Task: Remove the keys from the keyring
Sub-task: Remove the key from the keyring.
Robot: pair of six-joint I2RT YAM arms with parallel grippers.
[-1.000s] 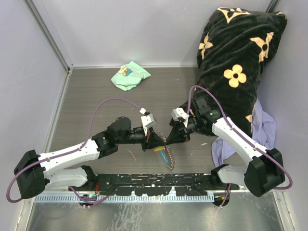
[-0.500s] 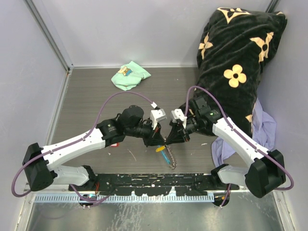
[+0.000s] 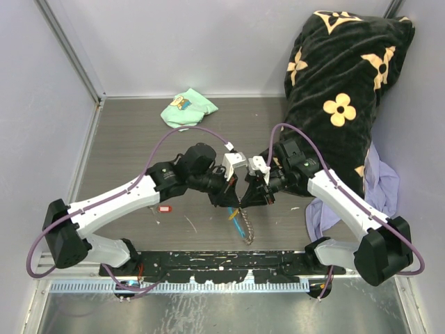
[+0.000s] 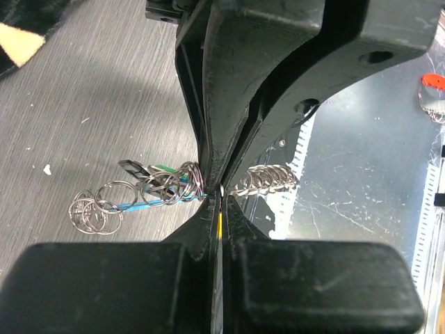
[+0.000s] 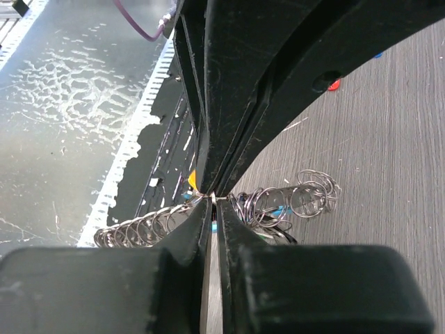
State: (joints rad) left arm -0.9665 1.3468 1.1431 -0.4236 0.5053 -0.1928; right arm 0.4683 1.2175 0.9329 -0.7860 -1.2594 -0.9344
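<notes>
Both hands pinched on the wire keyring, mid-frame.
My left hand (image 3: pixel 228 200) and right hand (image 3: pixel 249 197) are each clenched on the keyring (image 3: pixel 240 204), a tangle of thin silvery coils between their black fingertips. Its grey link chain (image 3: pixel 245 233) trails down-frame over the wood-grain tabletop (image 3: pixel 139 139). Since a second ago, my left hand has turned in place.

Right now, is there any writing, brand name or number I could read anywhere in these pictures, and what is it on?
No text here can be read.
On the black blanket: tan flowers and a monogram-like shape, no legible letters.
On the mint-green cloth: a small coloured print, too small to read.
</notes>
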